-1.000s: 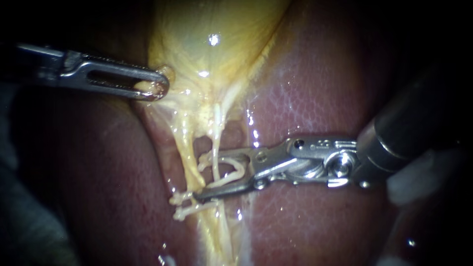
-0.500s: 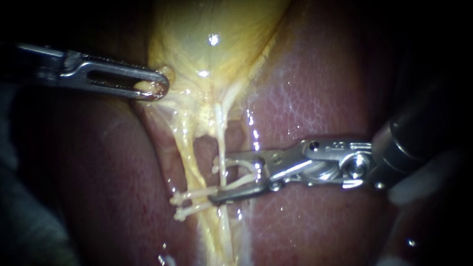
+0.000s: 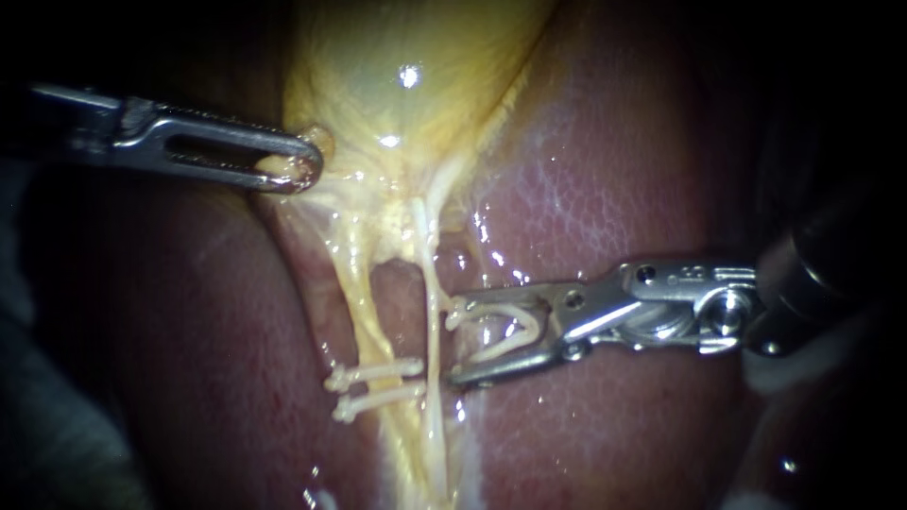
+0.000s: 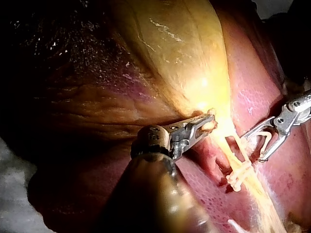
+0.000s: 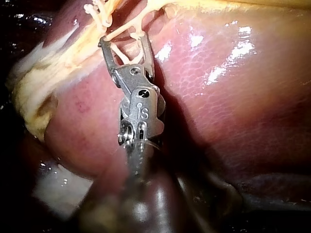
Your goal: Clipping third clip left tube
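The right instrument (image 3: pixel 452 343), bright hinged steel, carries an open white clip (image 3: pixel 484 310) beside the tubes.
Its jaws stand wide apart, one clip leg seated against each. The V-shaped clip lies roughly level with its mouth pointing to the endoscope view's left, crosswise to the tubes. Its tips are just beside a thin pale tube (image 3: pixel 432 321) and short of the yellowish left tube (image 3: pixel 354 302), which bears two white clips (image 3: pixel 378 370) lower down. The left instrument (image 3: pixel 307 170), with slotted steel jaws, pinches a fold of the glossy yellow gallbladder (image 3: pixel 406 85). Wet, finely mottled red-brown liver (image 3: pixel 605 189) lies around.
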